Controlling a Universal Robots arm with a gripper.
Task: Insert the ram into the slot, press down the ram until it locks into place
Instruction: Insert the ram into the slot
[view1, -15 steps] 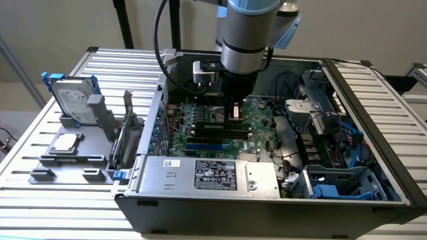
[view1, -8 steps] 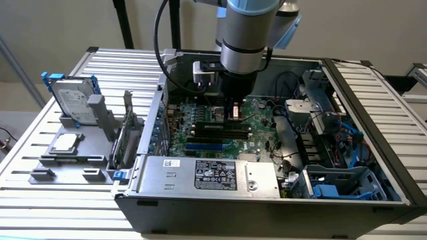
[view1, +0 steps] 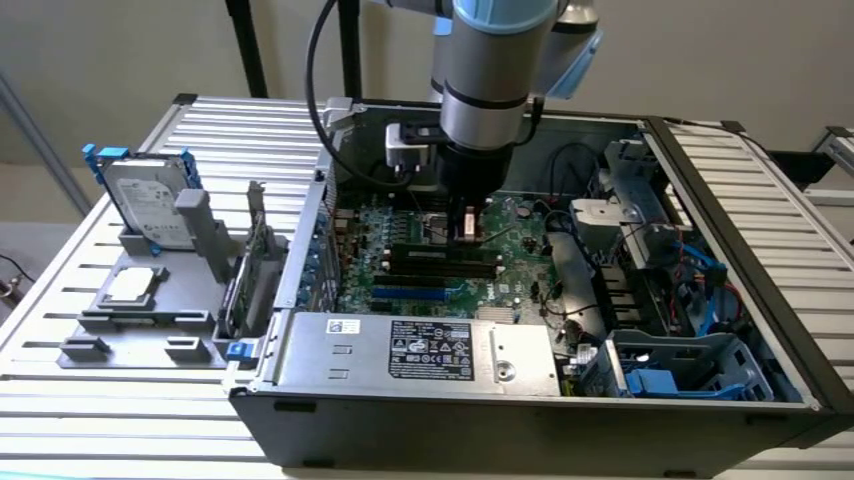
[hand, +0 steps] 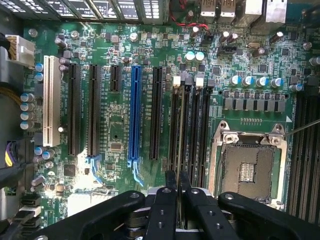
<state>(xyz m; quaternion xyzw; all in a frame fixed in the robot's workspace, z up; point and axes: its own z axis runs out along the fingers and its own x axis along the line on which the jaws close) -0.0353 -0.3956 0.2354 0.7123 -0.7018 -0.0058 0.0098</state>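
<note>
Arm (view1: 497, 60) vertical; hand (hand: 177, 176) points down, fingers (hand: 170, 182) nearly together.

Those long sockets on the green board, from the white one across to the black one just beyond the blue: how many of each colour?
White socket: 1
Blue socket: 1
Black sockets, three long and one short: 4
Total: 6

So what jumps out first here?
The grey robot arm reaching into the open dark computer case, mid-frame in the exterior view. Its black gripper pinches the thin green ram stick edge-on over the long black memory slots, near the bright blue slot.
</note>
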